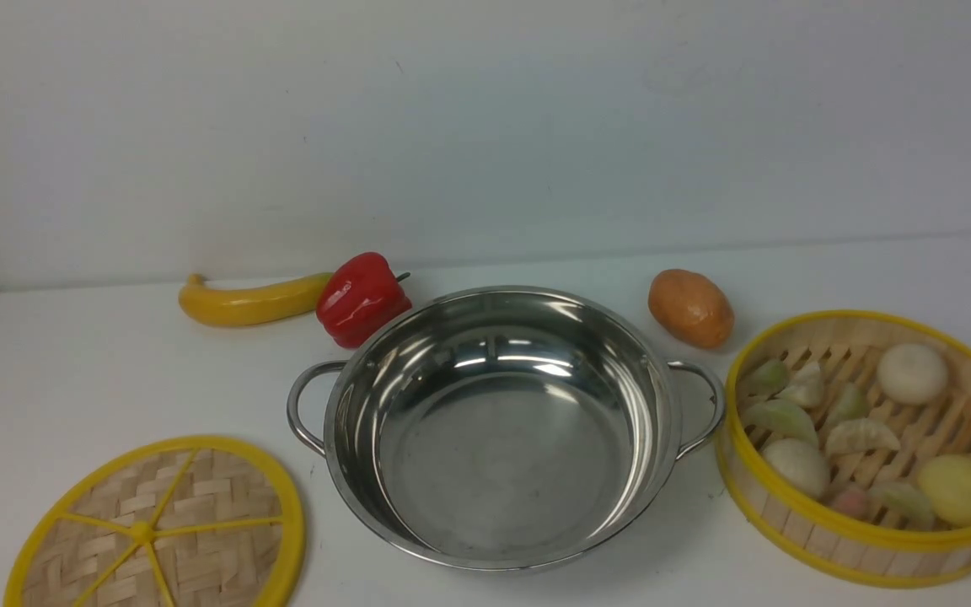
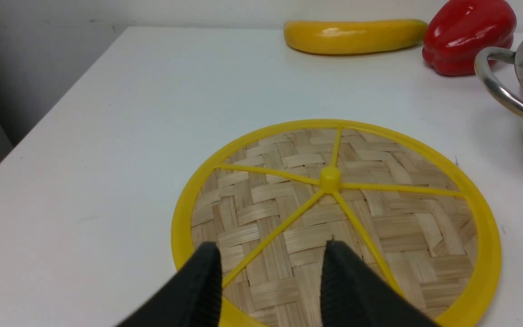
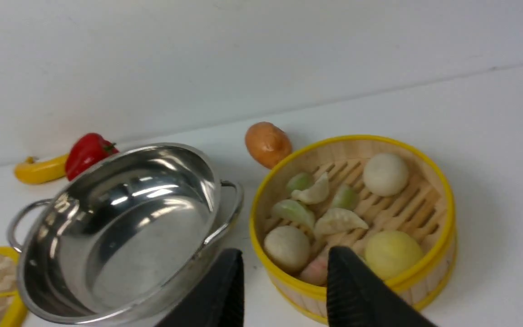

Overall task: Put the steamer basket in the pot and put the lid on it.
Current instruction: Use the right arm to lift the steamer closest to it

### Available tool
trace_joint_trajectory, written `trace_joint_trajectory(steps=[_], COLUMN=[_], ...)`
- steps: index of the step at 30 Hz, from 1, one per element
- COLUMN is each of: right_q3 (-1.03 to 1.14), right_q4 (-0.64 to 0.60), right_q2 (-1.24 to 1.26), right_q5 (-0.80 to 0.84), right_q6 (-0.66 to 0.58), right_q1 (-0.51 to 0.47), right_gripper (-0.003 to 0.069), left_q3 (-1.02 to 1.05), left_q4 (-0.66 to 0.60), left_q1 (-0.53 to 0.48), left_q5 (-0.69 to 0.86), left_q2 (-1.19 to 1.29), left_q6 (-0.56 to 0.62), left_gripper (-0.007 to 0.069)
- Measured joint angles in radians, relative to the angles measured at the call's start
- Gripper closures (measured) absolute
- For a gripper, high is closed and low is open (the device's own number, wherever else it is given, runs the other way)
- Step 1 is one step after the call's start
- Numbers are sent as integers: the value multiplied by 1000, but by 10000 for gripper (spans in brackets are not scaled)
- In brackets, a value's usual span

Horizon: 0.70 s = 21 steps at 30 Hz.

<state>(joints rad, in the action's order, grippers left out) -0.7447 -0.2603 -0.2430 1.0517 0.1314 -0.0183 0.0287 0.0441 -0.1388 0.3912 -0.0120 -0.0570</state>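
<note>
The shiny steel pot [image 1: 502,426] stands empty at the table's middle, with loop handles on both sides. To its right sits the steamer basket [image 1: 873,447], holding pale dumplings and buns. The flat woven lid [image 1: 157,527] lies at the front left. Neither arm shows in the front view. In the left wrist view my left gripper [image 2: 271,256] hovers part open in front of the lid [image 2: 334,218], short of its near rim. In the right wrist view my right gripper [image 3: 284,259] is part open, high up and short of the basket [image 3: 352,218]. Nothing is held.
A yellow banana-like fruit [image 1: 254,299] and a red bell pepper [image 1: 362,298] lie behind the pot on the left. An orange-brown potato [image 1: 690,308] sits behind it on the right. A pale wall closes the back; the table's left edge [image 2: 52,113] drops off.
</note>
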Motion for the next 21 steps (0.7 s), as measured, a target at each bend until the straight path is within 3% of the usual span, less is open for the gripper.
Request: trace_joint_trajectory(steps=[11,21], right_q3=[-8,-122], right_q4=[-29,-35], right_q2=[-33,-472], right_q5=[-138,80], right_q6=[-21,-285], right_q1=[0,0], right_gripper=[418,414], left_q3=[0,0], left_q4=[0,0], left_q1=[0,0], left_q5=[0,0], left_q2=[0,0], left_q6=[0,0], left_gripper=[334,334])
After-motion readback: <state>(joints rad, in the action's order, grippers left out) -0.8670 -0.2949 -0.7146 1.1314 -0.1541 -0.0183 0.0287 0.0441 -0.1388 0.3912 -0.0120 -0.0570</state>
